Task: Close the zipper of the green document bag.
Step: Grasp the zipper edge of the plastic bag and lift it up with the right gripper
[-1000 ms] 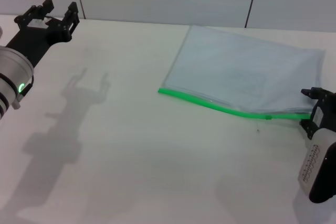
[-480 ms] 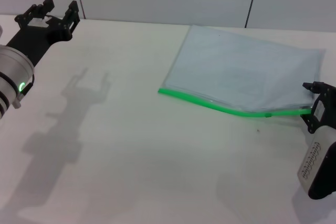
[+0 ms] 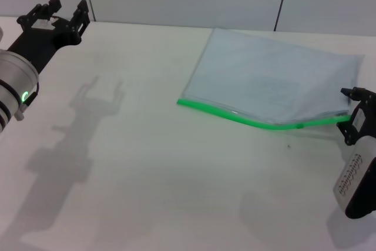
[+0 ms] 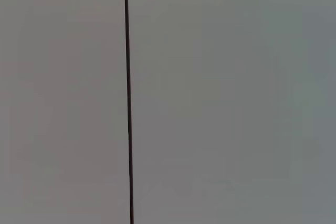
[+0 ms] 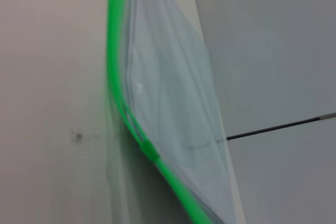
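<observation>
At the right edge of the head view we see the right gripper [image 3: 354, 114] at the near right corner of the green document bag [image 3: 276, 83]; whether it grips that corner we cannot tell. The bag lies mostly flat on the white table [image 3: 147, 163], centre-right. Its zipper [image 3: 258, 123] runs along the lower edge, the slider [image 3: 299, 125] near the right end. The left gripper [image 3: 56, 13], prongs spread and empty, hangs upper left.

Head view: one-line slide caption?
Right gripper at the green document bag corner by the zipper; left gripper parked far left.
</observation>
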Controlling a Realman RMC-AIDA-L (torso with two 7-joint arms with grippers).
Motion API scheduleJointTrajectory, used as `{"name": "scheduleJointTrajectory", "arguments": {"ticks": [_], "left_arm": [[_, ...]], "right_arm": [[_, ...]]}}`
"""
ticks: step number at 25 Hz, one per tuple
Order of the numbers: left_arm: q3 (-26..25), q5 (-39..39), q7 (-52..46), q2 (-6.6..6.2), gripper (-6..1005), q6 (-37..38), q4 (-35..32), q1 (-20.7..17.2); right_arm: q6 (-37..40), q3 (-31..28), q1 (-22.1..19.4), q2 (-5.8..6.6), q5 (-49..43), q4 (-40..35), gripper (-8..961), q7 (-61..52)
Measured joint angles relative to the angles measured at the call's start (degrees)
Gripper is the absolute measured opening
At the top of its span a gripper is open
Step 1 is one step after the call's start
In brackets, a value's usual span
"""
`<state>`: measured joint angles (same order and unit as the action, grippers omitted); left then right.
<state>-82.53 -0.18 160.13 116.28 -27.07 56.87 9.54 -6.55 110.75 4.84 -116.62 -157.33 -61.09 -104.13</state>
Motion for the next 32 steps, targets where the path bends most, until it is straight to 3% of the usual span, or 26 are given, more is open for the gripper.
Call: {"name": "scheduleJointTrajectory", "arguments": {"ticks": [8,14,19,32], "left_arm": [[0.0,-0.1,0.0,0.00,559,0.0,0.1,0.0],[0.0,-0.1,0.0,0.00,558,0.0,0.1,0.1],[0.0,-0.1,-0.1,0.00,558,0.0,0.1,0.0],[0.0,-0.2,-0.1,0.00,558,0.0,-0.1,0.1]], "right_arm": [[-0.1,0.3,0.2,-0.01,0.0,0.4,413,0.2],[2.8,0.8,0.4,-0.01,0.1,0.4,258,0.0],[3.4,1.8,0.7,-0.01,0.8,0.3,202,-0.1],[3.4,3.0,1.5,-0.01,0.7,0.7,167,0.2]]}}
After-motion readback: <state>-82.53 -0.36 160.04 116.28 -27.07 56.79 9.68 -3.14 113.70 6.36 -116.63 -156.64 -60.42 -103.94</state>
